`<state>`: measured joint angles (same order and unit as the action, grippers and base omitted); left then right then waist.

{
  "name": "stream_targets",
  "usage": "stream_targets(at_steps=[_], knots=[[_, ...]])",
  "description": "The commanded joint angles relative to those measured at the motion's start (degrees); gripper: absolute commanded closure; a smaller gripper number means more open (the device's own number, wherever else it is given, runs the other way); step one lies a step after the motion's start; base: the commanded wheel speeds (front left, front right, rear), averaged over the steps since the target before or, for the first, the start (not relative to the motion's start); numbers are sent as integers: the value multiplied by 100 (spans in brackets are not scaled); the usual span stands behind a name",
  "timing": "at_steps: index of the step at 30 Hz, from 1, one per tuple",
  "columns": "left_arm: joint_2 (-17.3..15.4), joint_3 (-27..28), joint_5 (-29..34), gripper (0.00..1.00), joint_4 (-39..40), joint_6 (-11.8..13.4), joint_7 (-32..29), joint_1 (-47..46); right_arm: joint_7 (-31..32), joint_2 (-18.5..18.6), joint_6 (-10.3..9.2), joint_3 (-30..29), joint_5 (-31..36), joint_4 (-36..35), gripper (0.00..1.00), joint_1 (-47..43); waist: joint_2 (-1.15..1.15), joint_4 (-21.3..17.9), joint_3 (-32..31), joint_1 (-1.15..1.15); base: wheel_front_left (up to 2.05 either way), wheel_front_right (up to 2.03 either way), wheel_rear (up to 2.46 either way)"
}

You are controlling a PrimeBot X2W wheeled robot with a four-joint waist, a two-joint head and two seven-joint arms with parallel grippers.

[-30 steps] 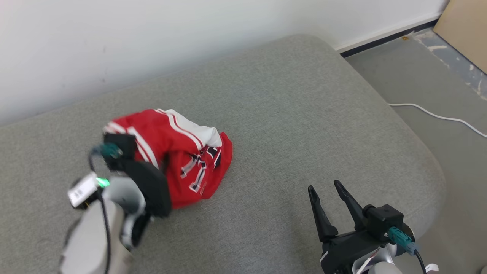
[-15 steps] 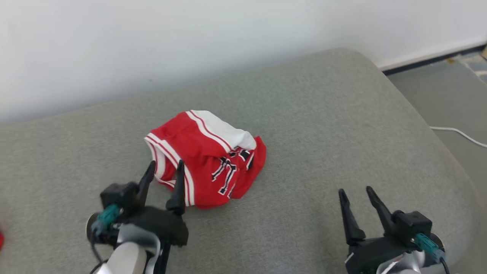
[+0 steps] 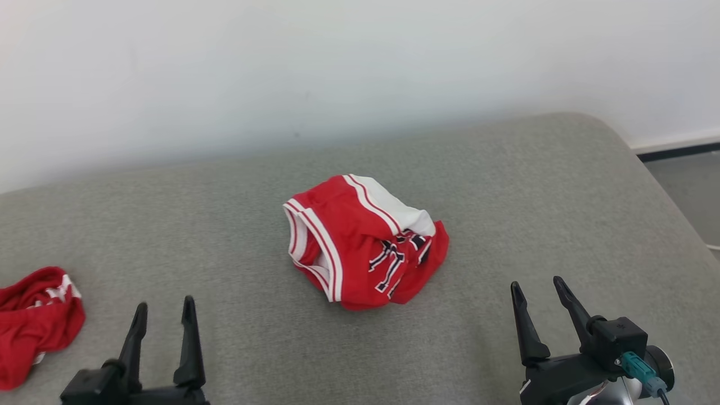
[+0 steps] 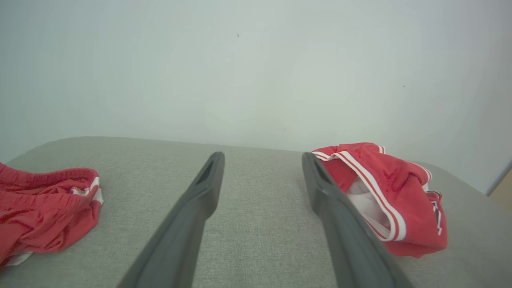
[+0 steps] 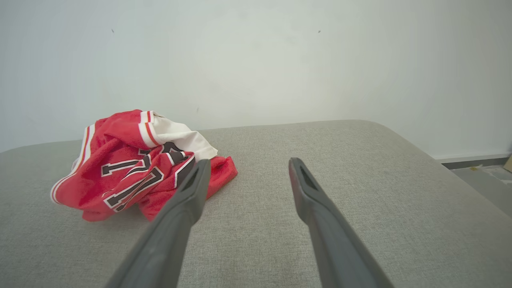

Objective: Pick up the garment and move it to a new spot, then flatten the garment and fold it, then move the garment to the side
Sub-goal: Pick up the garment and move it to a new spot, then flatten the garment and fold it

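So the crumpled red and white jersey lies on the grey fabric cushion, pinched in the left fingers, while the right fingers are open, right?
Not pinched: the head view shows the left fingers open, clear of the crumpled red and white jersey on the grey fabric cushion. The right fingers are open.

Garment (image 3: 365,242) is done in red, trimmed with white stripes, numbered in black and white. Other cloth (image 3: 34,320) is coloured red too. Cushion (image 3: 225,214) is covered in plain grey, wall (image 3: 337,67) painted white.
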<state>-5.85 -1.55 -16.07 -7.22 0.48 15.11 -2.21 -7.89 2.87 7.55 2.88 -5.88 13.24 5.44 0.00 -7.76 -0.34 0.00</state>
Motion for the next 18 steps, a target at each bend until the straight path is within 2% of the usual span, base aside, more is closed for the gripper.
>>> stream_targets(at_steps=[1,10,18], knots=[[39,49,51,0,54,-21,5,103,3,23,-12,0,41,-31,0,-59,0,189,-130,0,0,0,0],[143,317,340,0,35,-204,6,591,-32,75,-12,83,7,9,0,-172,0,576,-282,0,0,0,0],[227,325,420,0,-45,-335,7,756,1,47,-12,58,-51,89,0,-202,0,620,-282,0,0,0,0]])
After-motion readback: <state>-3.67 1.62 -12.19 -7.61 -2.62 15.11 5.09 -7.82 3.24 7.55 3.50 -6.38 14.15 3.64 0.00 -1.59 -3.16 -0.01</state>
